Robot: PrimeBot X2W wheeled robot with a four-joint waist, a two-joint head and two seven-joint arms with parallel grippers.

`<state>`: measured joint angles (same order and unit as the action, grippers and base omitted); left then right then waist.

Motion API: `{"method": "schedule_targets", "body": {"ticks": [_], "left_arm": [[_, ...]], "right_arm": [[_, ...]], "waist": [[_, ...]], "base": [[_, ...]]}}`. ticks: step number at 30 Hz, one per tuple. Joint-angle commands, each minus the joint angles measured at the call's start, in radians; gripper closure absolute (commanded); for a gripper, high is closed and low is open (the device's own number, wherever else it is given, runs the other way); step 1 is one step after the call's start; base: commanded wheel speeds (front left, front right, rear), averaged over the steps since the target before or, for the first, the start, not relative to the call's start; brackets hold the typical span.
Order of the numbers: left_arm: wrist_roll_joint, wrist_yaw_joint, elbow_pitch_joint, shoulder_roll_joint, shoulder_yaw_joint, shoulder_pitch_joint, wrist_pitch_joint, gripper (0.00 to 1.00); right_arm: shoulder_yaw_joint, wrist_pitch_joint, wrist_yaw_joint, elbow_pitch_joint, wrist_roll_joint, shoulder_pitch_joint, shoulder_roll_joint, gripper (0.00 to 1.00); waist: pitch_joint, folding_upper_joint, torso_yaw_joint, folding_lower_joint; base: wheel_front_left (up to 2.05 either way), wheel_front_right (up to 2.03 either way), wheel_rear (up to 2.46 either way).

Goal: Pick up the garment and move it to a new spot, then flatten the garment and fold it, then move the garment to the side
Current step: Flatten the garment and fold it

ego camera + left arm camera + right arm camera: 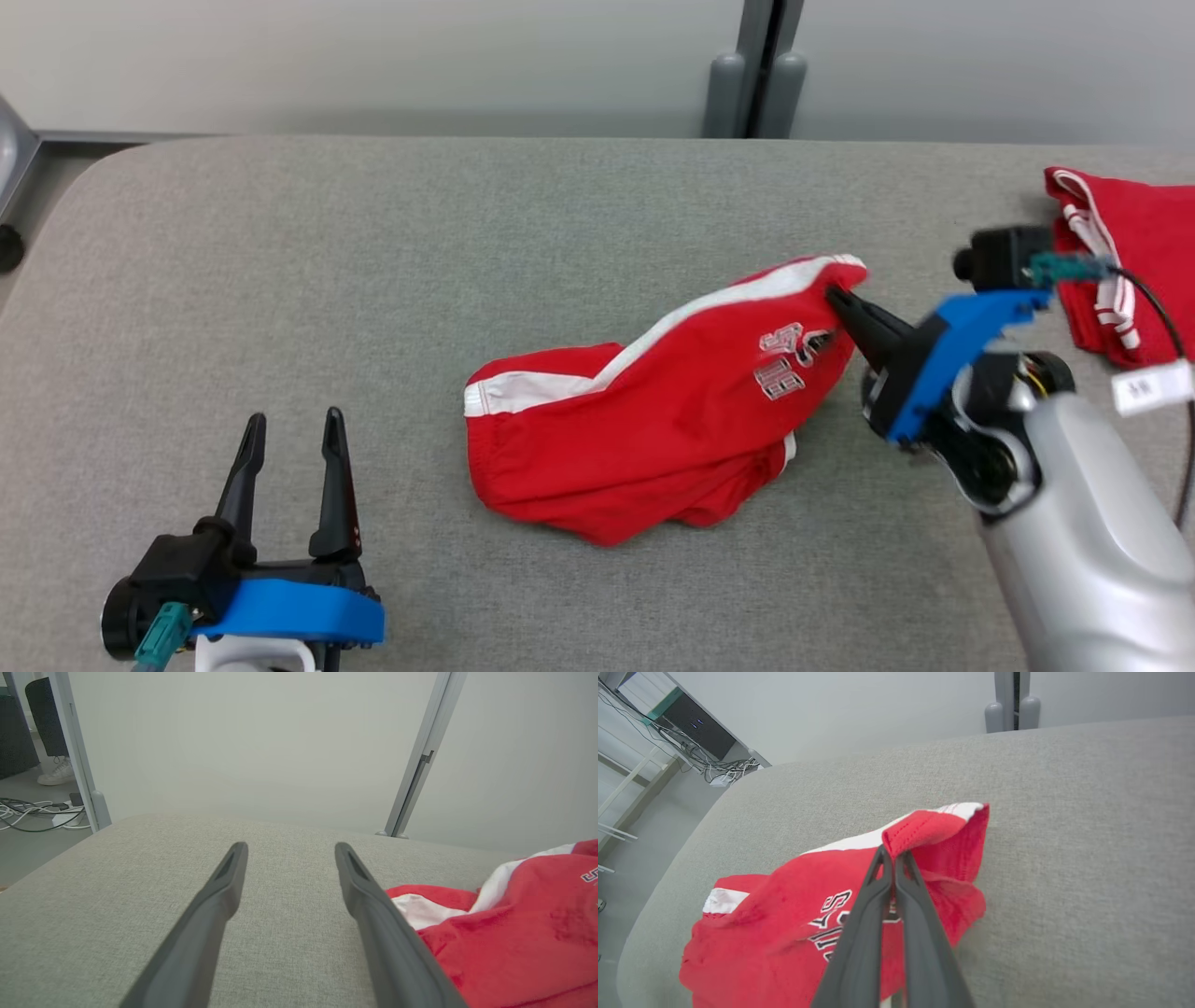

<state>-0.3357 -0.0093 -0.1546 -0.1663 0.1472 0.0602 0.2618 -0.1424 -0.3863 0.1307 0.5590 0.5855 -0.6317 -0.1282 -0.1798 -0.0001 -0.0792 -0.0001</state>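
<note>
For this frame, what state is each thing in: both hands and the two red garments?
Red garment: crumpled on the table, one corner pinched and raised.
Right hand: shut on that corner.
Left hand: open, empty, apart from the garment.
Second red garment: lying at the table's right side, looks folded.

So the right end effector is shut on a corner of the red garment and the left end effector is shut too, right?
No: the left end effector is open, holding nothing, as the left wrist view shows. The right end effector is indeed shut on a corner of the red garment.
</note>
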Motion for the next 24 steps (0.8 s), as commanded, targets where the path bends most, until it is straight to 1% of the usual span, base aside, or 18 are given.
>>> {"method": "schedule_targets", "body": {"ticks": [1, 3, 5, 8, 11, 14, 15, 16, 19, 24], "left_arm": [[-0.001, 0.004, 0.006, -0.005, -0.006, -0.012, 0.004, 0.00], [-0.001, 0.007, 0.014, -0.008, -0.012, -0.025, 0.004, 0.00], [-0.004, 0.011, 0.020, -0.010, -0.020, -0.038, 0.004, 0.00], [-0.006, 0.019, 0.031, -0.012, -0.027, -0.054, 0.004, 0.00], [-0.010, 0.024, 0.038, -0.014, -0.032, -0.066, 0.004, 0.00], [-0.014, 0.027, 0.041, -0.018, -0.035, -0.078, 0.003, 0.00], [-0.014, 0.028, 0.042, -0.018, -0.035, -0.080, 0.003, 0.00], [-0.014, 0.030, 0.043, -0.019, -0.034, -0.081, 0.002, 0.00], [-0.012, 0.033, 0.044, -0.018, -0.028, -0.087, 0.000, 0.00], [-0.011, 0.036, 0.040, -0.013, -0.017, -0.099, 0.000, 0.00]], "right_arm": [[0.001, 0.001, 0.000, -0.069, 0.004, 0.068, -0.033, 1.00], [0.020, -0.006, 0.000, -0.176, 0.015, 0.163, -0.050, 1.00], [0.050, -0.019, 0.000, -0.288, 0.011, 0.262, -0.054, 1.00], [0.103, -0.068, 0.000, -0.432, -0.024, 0.418, -0.037, 1.00], [0.144, -0.124, 0.000, -0.541, -0.080, 0.545, -0.009, 1.00], [0.168, -0.162, 0.000, -0.604, -0.139, 0.640, 0.018, 1.00], [0.177, -0.167, 0.000, -0.619, -0.168, 0.664, 0.021, 0.45], [0.180, -0.158, 0.000, -0.634, -0.197, 0.676, 0.023, 0.00], [0.200, -0.097, 0.000, -0.653, -0.280, 0.701, 0.037, 0.00], [0.236, 0.080, 0.000, -0.662, -0.356, 0.697, 0.056, 0.00]], "waist": [[0.018, 0.0001, 0.019, 0.0001], [0.029, 0.0001, 0.030, 0.0001], [0.037, 0.0001, 0.042, 0.0001], [0.043, 0.0001, 0.059, 0.0001], [0.047, 0.0001, 0.073, 0.0001], [0.053, 0.0001, 0.087, 0.0001], [0.055, 0.0001, 0.089, 0.0001], [0.057, 0.0001, 0.092, 0.0001], [0.063, 0.0001, 0.095, 0.0001], [0.078, 0.0001, 0.093, 0.0001]], "base": [[0.00, 0.00, 0.00], [0.00, 0.00, 0.00], [0.00, 0.00, 0.00], [0.00, 0.00, 0.00], [0.00, 0.00, 0.00], [0.00, 0.00, 0.00], [0.00, 0.00, 0.00], [0.00, 0.00, 0.00], [0.00, 0.00, 0.00], [0.00, 0.00, 0.00]]}}
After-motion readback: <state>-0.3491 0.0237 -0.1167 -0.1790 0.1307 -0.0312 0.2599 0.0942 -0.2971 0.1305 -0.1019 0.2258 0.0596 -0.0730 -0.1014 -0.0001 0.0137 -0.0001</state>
